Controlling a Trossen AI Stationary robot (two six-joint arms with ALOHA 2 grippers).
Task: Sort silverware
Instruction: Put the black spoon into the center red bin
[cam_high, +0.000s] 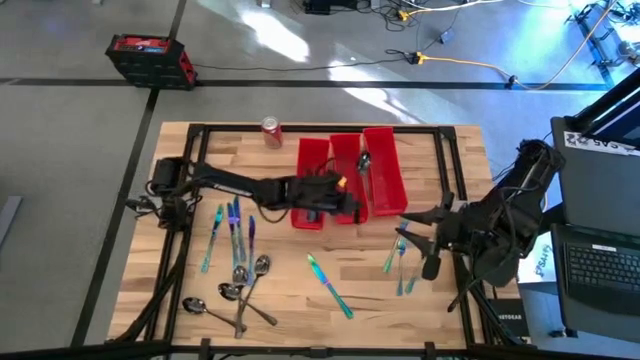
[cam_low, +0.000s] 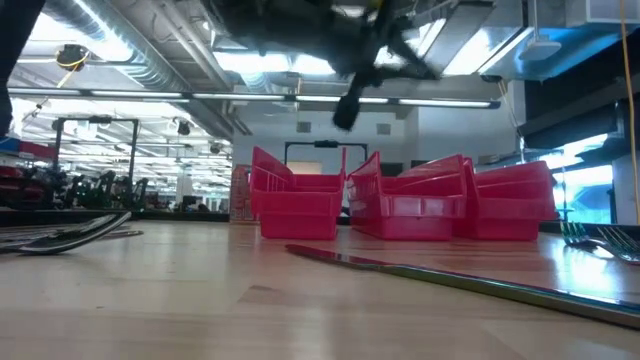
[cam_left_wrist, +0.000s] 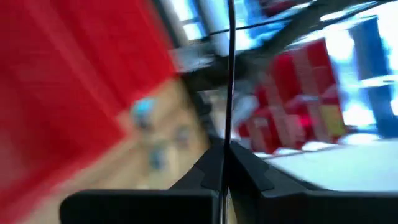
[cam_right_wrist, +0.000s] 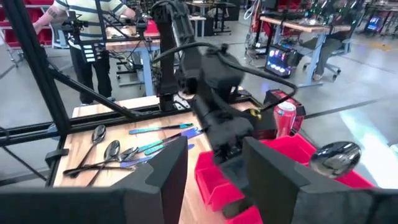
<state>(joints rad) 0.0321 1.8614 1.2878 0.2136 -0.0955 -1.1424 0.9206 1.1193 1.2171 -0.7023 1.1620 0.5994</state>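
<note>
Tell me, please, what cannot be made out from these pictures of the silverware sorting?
- Left wrist view: the thin strip in the shut left gripper shows edge-on only; fork, knife or spoon cannot be told from this view alone.
- High view: the left arm covers part of the left bin, hiding what lies there.
- Low view: the bins hide their contents behind their walls.
- High view: the forks by the right arm are too small to count.

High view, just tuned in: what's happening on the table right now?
The left tool is over the near end of the red bins, shut on a spoon. The right tool waits open beside the forks. More spoons and knives lie loose on the table.
</note>
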